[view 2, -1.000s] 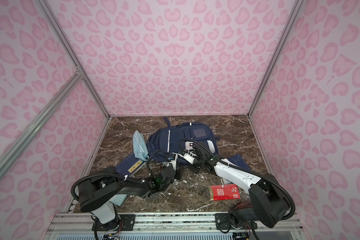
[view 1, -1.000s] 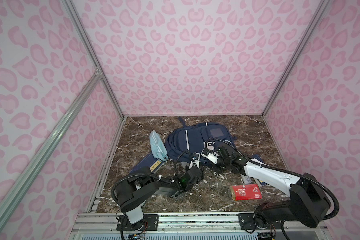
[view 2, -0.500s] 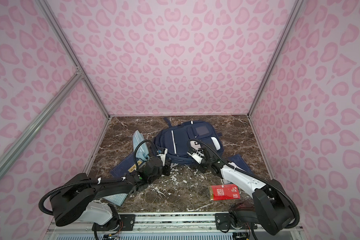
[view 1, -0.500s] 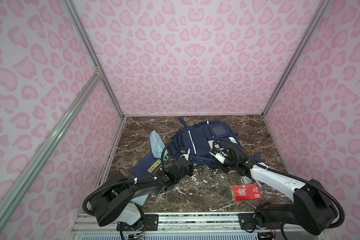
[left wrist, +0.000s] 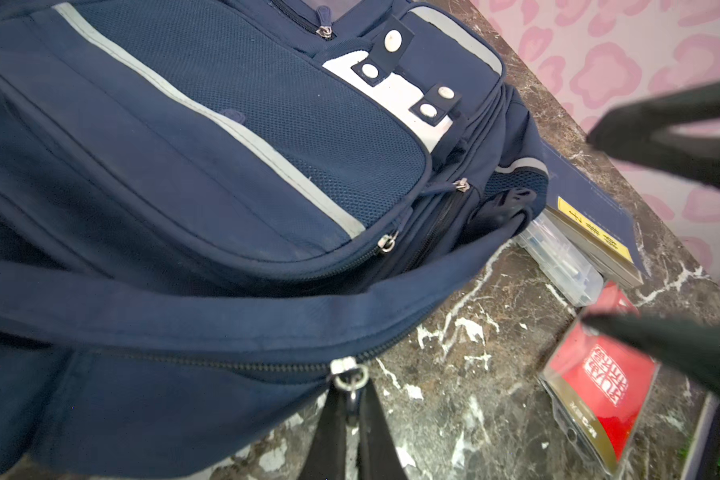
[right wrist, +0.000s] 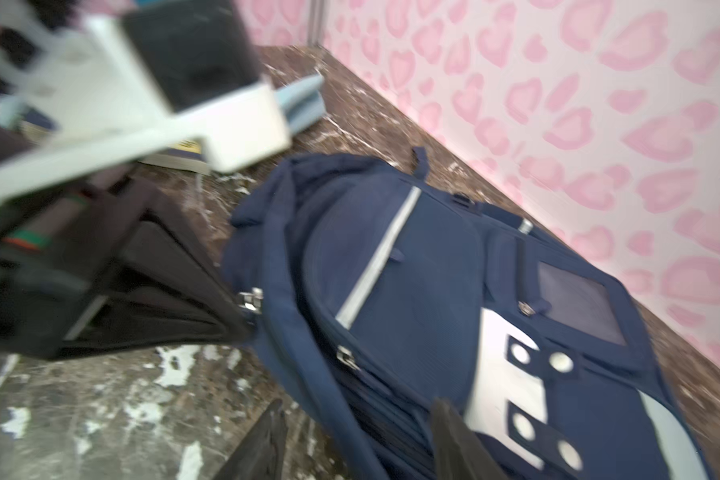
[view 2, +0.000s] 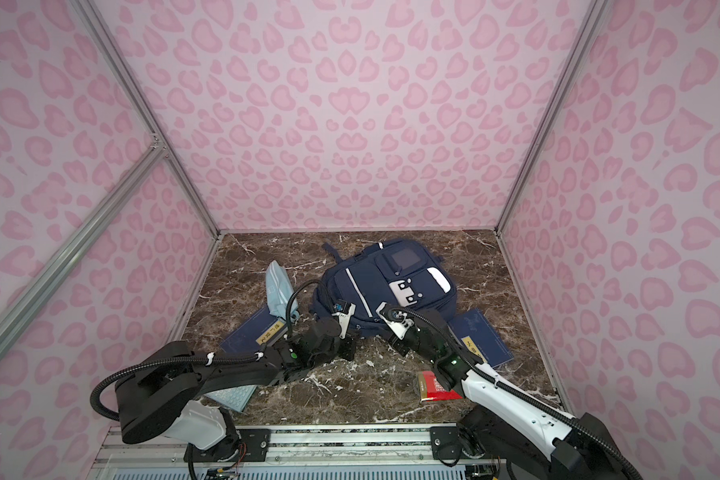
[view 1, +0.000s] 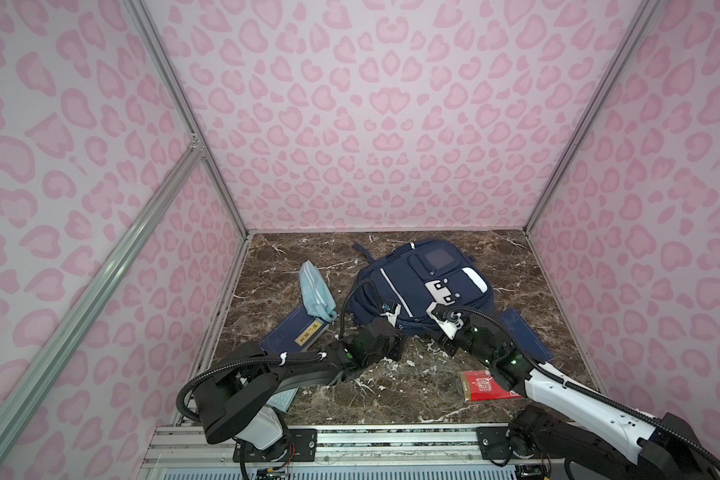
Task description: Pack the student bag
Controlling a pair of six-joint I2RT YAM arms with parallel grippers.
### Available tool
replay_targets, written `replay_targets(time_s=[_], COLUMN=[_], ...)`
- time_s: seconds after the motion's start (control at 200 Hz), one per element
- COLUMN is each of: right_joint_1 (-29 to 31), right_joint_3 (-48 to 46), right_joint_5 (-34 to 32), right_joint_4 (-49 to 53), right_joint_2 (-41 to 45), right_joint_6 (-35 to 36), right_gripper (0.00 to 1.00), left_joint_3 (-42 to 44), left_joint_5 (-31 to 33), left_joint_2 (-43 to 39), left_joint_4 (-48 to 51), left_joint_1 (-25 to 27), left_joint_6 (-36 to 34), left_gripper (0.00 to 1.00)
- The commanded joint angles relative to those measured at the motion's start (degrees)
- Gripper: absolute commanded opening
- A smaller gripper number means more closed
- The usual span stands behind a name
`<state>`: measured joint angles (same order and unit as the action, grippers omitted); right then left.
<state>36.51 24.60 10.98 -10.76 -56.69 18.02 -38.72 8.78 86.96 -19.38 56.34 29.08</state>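
The student bag (view 1: 416,286) (view 2: 381,286), a navy backpack with white stripes, lies flat on the marble floor. My left gripper (left wrist: 352,401) is shut on the metal zipper pull (left wrist: 348,371) of its near main zip. In a top view this gripper (view 1: 395,334) sits at the bag's near edge. My right gripper (right wrist: 358,409) stands open, its two fingers in the air by the bag's near rim (right wrist: 308,374) with nothing between them. The left wrist view shows the right gripper's fingers (left wrist: 641,137) spread wide apart beside the bag (left wrist: 184,166).
A light-blue pouch (view 1: 314,291) rests on a navy book (view 1: 296,336) left of the bag. Another navy book (view 1: 524,336) and a clear plastic case (left wrist: 562,257) lie to its right. A red packet (view 1: 485,384) lies near the front. Pink walls enclose three sides.
My right gripper has opened from shut and lifted slightly. The left gripper stays shut on the zipper pull and has shifted along the bag's near edge.
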Motion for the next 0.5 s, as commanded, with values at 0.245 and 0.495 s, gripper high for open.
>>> replay_targets(time_s=[0.245, 0.495], right_joint_1=[3.00, 2.86], right_joint_3=[5.80, 6.67], right_joint_5=[1.48, 4.41], right_joint_4=[-5.29, -4.20], right_joint_2=[-15.39, -18.36], right_joint_6=[0.57, 1.58], right_gripper=[0.36, 0.00], left_joint_3=[-0.55, 0.61], left_joint_5=[-3.60, -2.52], left_joint_2=[-3.82, -7.05], left_joint_4=[-0.98, 1.24], left_joint_1=[0.00, -1.14], left_joint_6=[2.20, 1.97], left_gripper=[0.03, 0.03])
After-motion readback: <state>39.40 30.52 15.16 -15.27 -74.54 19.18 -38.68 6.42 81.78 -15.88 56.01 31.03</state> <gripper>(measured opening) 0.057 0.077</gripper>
